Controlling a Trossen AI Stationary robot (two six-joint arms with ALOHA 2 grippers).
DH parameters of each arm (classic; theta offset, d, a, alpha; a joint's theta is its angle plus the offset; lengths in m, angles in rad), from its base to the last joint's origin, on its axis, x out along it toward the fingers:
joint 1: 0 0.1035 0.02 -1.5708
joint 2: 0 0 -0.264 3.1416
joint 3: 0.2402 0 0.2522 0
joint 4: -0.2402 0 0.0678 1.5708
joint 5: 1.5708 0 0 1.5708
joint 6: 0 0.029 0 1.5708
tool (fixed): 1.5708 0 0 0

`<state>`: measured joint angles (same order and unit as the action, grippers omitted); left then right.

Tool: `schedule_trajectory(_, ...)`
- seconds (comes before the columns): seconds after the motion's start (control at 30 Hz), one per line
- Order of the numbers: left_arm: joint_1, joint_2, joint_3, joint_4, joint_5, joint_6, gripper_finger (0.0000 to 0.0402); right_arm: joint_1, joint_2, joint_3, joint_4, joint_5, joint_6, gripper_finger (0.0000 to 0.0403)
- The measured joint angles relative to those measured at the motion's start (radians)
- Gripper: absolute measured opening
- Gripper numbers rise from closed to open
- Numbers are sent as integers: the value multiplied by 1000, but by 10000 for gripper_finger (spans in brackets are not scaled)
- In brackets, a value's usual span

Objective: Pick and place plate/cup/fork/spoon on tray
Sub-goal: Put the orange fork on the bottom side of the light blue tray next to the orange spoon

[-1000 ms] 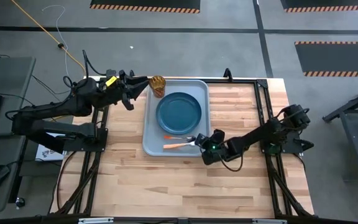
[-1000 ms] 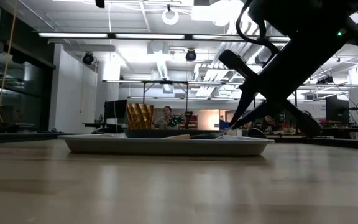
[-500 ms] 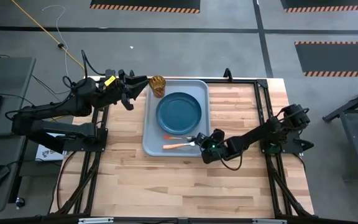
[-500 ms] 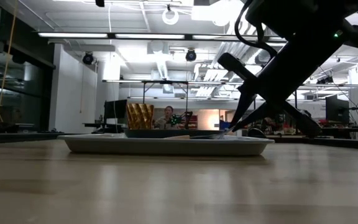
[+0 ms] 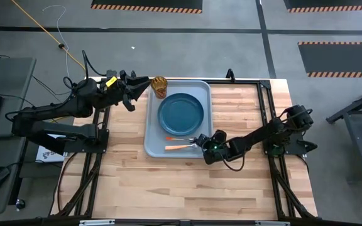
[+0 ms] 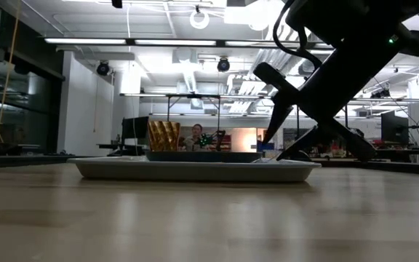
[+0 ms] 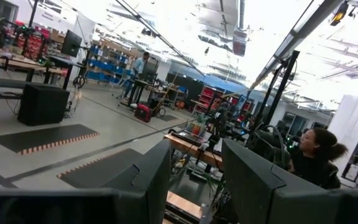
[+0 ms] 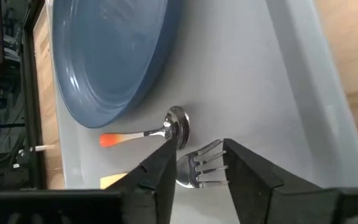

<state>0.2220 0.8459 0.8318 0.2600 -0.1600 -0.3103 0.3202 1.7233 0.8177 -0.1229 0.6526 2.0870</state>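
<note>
The pale tray (image 5: 155, 139) lies mid-table. On it rest the dark blue plate (image 5: 181, 113) and, at its far left corner, the amber cup (image 5: 159, 86). The spoon (image 8: 143, 134) and the fork (image 8: 207, 165) lie flat on the tray's near end, orange handles pointing to the table's left. My right gripper (image 8: 199, 148) is open just above the tray, its fingers on either side of the fork's tines, which lie free. It also shows in the high view (image 5: 200, 142). My left gripper (image 5: 144, 85) is open and empty, left of the cup.
Bare wood lies to the tray's right (image 5: 244, 113) and near side (image 5: 168, 188). The table's black frame rails (image 5: 266, 113) run along both sides. A person (image 6: 195, 136) sits in the room beyond the table.
In the low view my right gripper's fingertips, which met low at the tray's right end, have spread apart. The fork has come down flat on the tray.
</note>
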Motion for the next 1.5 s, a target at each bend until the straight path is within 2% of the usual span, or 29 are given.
schedule_trajectory(0.2,0,0,0,0,0,0,133,0,0,0,19,-67,-72,143)
schedule_trajectory(0.3,0,0,0,0,0,0,133,0,0,0,24,-106,-99,144)
schedule_trajectory(0.5,0,0,0,0,0,0,133,-11,0,0,57,-114,-122,144)
schedule_trajectory(0.8,0,1,0,0,0,0,133,-77,0,0,101,-204,-253,144)
schedule_trajectory(1.07,0,1,0,0,0,0,133,-80,0,0,114,-268,-255,144)
schedule_trajectory(1.5,0,1,0,0,-4,25,133,-80,0,0,99,-251,-263,144)
